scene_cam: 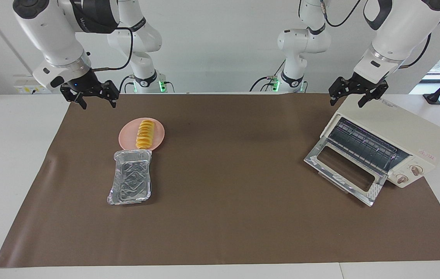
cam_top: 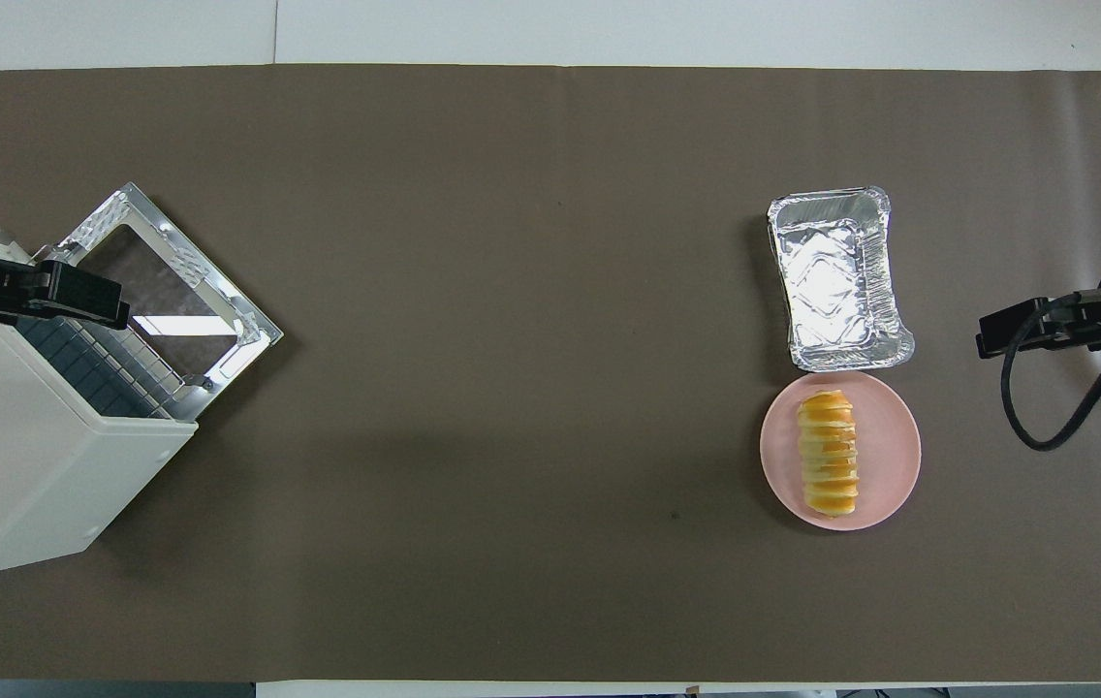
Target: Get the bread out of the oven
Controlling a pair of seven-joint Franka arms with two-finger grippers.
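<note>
- The right gripper (scene_cam: 97,99) (cam_top: 1006,341) is hanging in the air over the brown mat's (scene_cam: 220,217) (cam_top: 512,242) edge at the right arm's end, fingers spread wide, holding nothing.
- The left gripper (scene_cam: 347,97) (cam_top: 76,291) is hovering over the boxy cream-white toaster oven (scene_cam: 406,133) (cam_top: 17,456), fingers parted and empty.
- The ridged golden-yellow bread loaf (scene_cam: 145,134) (cam_top: 829,452) is lying on the round pink plate (scene_cam: 158,133) (cam_top: 885,456) — out of the oven, toward the right arm's end.
- The crinkled silver foil tray (scene_cam: 131,177) (cam_top: 838,279) is sitting just beside the plate, farther from the robots.
- The oven's chrome-framed glass door (scene_cam: 346,173) (cam_top: 173,271) is lying open, showing the wire rack (scene_cam: 363,144) (cam_top: 110,364).
</note>
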